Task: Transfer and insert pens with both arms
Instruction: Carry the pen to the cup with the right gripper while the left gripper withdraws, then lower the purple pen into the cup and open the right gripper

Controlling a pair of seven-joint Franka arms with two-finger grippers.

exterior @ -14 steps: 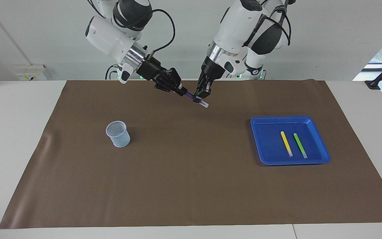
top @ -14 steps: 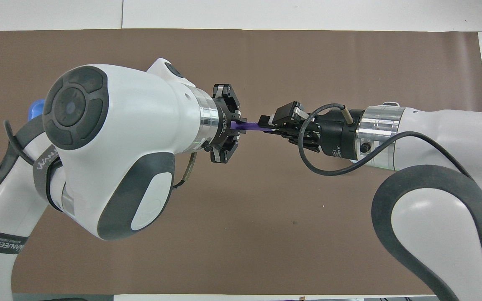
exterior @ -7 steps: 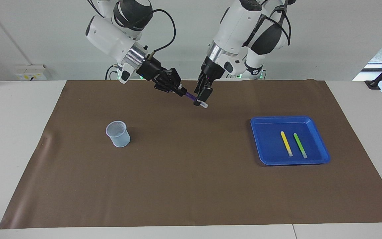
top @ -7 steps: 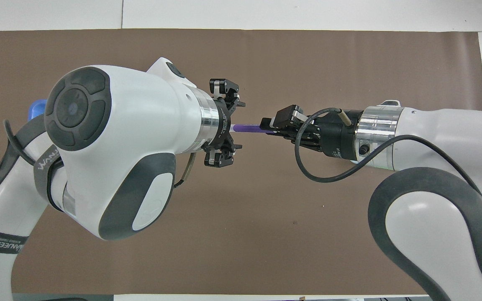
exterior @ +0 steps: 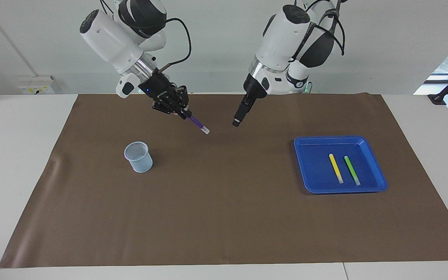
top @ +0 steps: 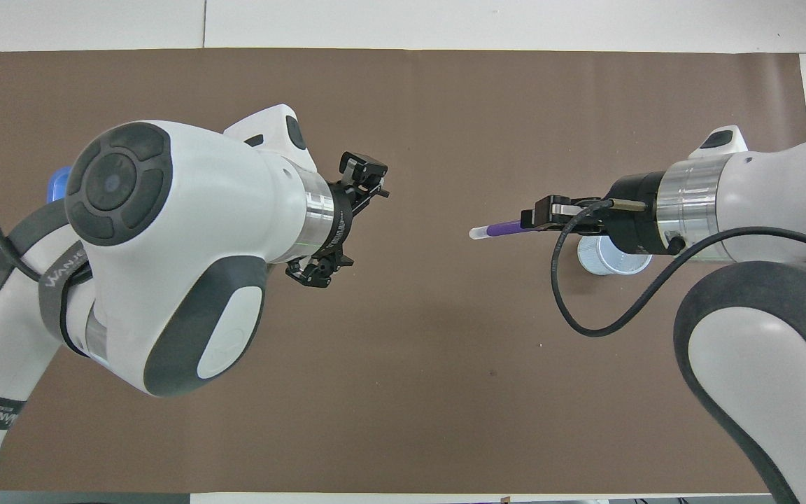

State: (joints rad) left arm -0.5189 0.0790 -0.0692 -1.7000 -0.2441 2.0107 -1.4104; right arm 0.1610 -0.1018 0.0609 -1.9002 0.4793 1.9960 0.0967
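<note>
A brown mat (exterior: 224, 217) is spread over the white bench (exterior: 18, 155). The purple pen (exterior: 197, 123) is gripped by the right end effector (exterior: 180, 110); the left end effector (top: 340, 220) is spread wide. The tray (exterior: 305, 171) is shown whole only in the facing view.

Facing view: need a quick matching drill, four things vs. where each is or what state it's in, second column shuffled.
Things:
1. purple pen
2. yellow pen
3. left tool
4. mesh cup

States:
A. open, holds nothing, over the brown mat
B. stands upright on the mat toward the right arm's end
C. lies in the blue tray beside the light green pen
D. gripped in the right tool, pale cap end pointing down

Pairs: 1-D, 2-C, 3-A, 4-B
</note>
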